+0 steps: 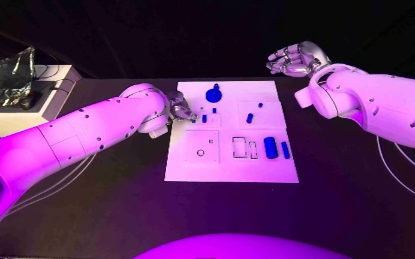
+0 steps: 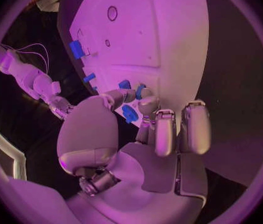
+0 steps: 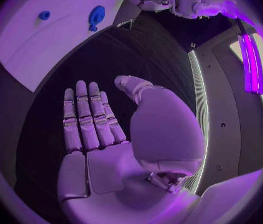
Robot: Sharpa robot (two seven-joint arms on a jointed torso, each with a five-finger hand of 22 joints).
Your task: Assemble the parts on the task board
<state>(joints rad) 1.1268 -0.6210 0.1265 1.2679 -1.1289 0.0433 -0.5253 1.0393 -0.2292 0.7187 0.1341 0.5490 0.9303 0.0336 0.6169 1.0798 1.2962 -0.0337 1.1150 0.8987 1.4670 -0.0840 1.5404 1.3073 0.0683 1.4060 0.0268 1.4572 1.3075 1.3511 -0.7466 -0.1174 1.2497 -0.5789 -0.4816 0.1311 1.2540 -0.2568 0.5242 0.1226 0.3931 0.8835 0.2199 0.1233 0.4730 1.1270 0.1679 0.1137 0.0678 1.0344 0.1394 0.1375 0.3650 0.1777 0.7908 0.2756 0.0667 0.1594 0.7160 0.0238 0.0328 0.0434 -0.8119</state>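
— On the black table, dead centre, where is the board?
— Right there: the white task board lies flat, with blue parts spread over it. A round knobbed part sits toward twelve o'clock, a small peg near the middle, and two upright bars, a larger one and a thinner one, side by side toward four o'clock.
— And the left hand?
— The left hand sits at the board's nine o'clock edge. In the wrist view its fingertips crowd around small blue parts at the board's rim; whether it actually grips one, I cannot tell.
— The right one?
— The right hand hovers off the board at about one o'clock, above the dark table, fingers spread and loosely curled, holding nothing. Its wrist view shows a flat, bare palm.
— Anything else?
— Some gear on a pale stand at ten o'clock, off the table.
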